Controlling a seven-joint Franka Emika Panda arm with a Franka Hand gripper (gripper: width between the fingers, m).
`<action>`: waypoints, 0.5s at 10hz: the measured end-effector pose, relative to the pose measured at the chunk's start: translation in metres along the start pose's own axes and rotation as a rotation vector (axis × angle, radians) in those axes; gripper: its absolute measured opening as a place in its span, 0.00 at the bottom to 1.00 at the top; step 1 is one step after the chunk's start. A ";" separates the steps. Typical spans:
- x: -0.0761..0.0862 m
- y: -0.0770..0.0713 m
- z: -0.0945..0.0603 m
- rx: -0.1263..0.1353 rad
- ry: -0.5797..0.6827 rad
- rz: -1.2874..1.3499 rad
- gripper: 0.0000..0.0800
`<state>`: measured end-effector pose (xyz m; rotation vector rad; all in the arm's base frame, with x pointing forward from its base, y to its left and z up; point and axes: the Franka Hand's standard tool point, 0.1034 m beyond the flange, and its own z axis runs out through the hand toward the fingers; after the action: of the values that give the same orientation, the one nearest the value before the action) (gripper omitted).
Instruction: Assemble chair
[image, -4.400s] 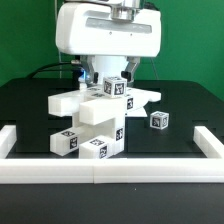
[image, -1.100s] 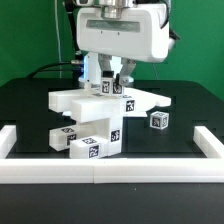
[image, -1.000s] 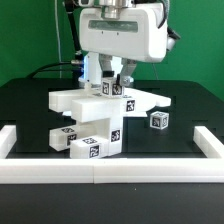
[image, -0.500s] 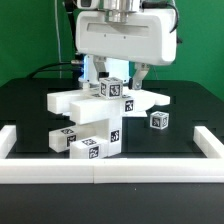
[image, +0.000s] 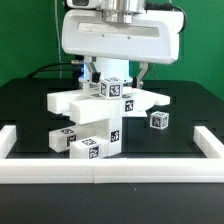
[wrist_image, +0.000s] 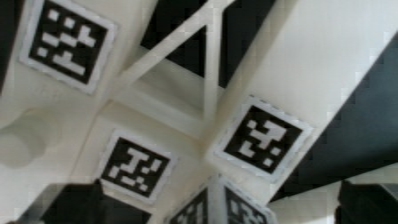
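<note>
Chair parts (image: 95, 112) stand stacked on the table (image: 30, 100); one block (image: 158, 120) lies apart. Gripper (image: 116, 75) hangs just above the stack, jaws spread, gripping nothing.

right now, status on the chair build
gripper right over the chair assembly, jaws open. small tagged part loose on the exterior view's right. nothing seen in the way.
</note>
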<state>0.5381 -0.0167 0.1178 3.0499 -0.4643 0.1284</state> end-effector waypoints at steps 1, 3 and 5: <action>0.001 0.002 -0.001 0.000 0.001 -0.105 0.81; 0.003 0.007 -0.001 0.000 0.003 -0.271 0.81; 0.004 0.008 -0.001 -0.001 0.003 -0.408 0.81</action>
<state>0.5395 -0.0253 0.1195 3.0643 0.1625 0.1133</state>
